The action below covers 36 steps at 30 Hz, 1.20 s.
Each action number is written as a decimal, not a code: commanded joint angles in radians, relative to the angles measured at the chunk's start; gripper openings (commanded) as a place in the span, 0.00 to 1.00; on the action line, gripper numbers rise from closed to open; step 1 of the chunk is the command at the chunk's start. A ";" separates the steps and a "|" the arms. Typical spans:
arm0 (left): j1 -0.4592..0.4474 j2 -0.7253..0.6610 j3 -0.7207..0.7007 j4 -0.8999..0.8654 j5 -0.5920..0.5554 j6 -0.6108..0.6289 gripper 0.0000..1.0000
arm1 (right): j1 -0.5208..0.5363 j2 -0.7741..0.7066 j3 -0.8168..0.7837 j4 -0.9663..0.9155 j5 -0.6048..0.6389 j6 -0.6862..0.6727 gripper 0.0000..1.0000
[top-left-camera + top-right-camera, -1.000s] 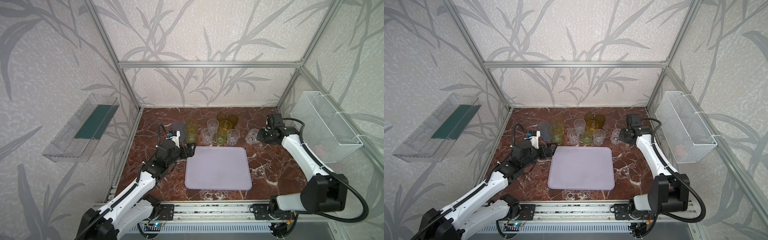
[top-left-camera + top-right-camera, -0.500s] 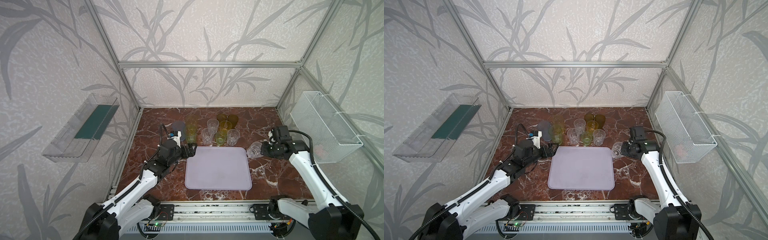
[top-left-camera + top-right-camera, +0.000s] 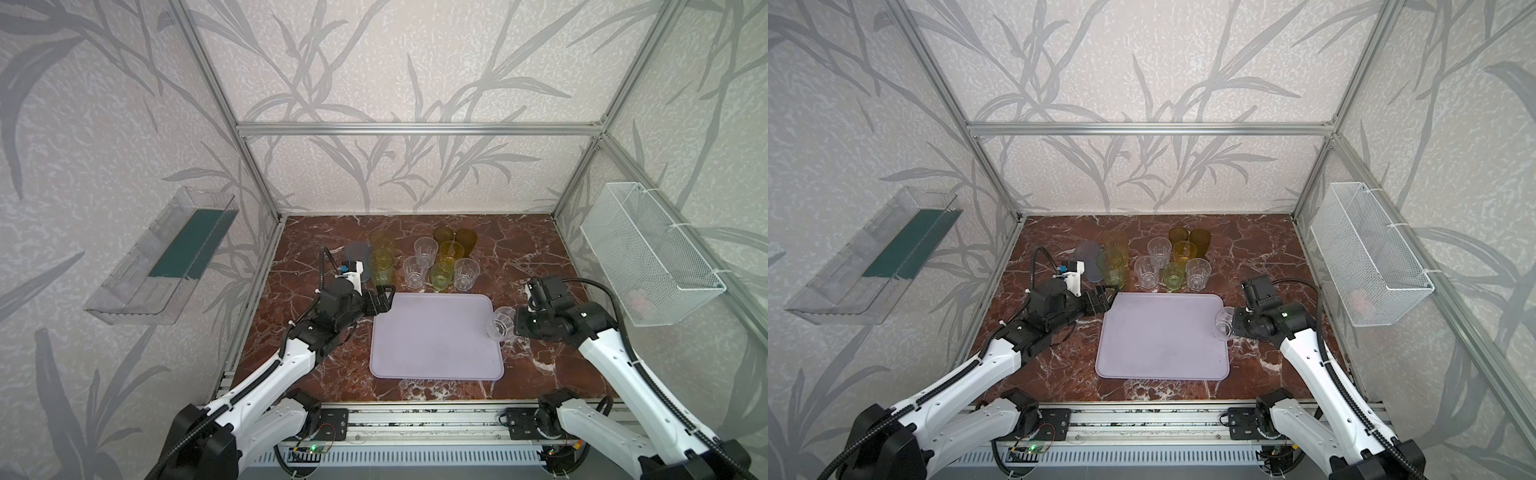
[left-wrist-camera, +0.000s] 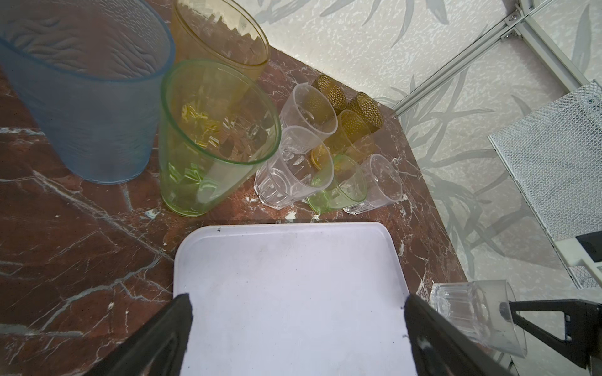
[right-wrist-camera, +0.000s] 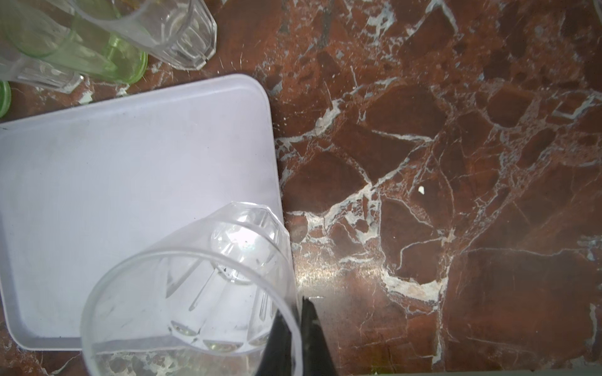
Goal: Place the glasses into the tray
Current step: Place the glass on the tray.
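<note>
The right claw point(image 3: 509, 328) pinches the rim of a clear glass point(image 3: 498, 325), tilted over the tray point(image 3: 432, 349) at its right edge; the left claw point(image 3: 383, 298) gapes wide, empty.

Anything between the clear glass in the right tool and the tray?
Nothing visible. The right tool pinches the clear glass by its rim, tilted, right at the tray's right edge. The tray is bare; the other glasses stand on the marble beyond its far edge.
</note>
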State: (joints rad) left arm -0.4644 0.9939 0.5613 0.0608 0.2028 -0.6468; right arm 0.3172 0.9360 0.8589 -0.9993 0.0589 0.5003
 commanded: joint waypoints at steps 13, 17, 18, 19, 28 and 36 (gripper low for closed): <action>0.004 0.001 -0.022 0.000 0.023 -0.065 0.99 | 0.212 -0.024 -0.102 0.026 0.104 0.159 0.00; 0.003 0.012 -0.012 -0.004 0.026 -0.078 0.99 | 0.238 -0.026 -0.108 0.018 0.118 0.162 0.00; 0.004 0.013 -0.011 -0.004 0.027 -0.082 0.99 | 0.243 -0.027 -0.111 0.018 0.117 0.164 0.00; 0.003 0.016 -0.011 -0.004 0.027 -0.085 0.99 | 0.248 -0.029 -0.114 0.021 0.117 0.165 0.00; 0.004 0.013 0.006 -0.050 0.008 -0.075 0.99 | 0.292 -0.027 -0.149 0.039 0.117 0.192 0.00; 0.003 0.027 0.015 -0.061 0.010 -0.071 0.99 | 0.324 -0.024 -0.160 0.022 0.131 0.208 0.00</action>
State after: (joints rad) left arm -0.4644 1.0172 0.5415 0.0139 0.2184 -0.7170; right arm 0.6281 0.9207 0.7116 -0.9718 0.1684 0.6880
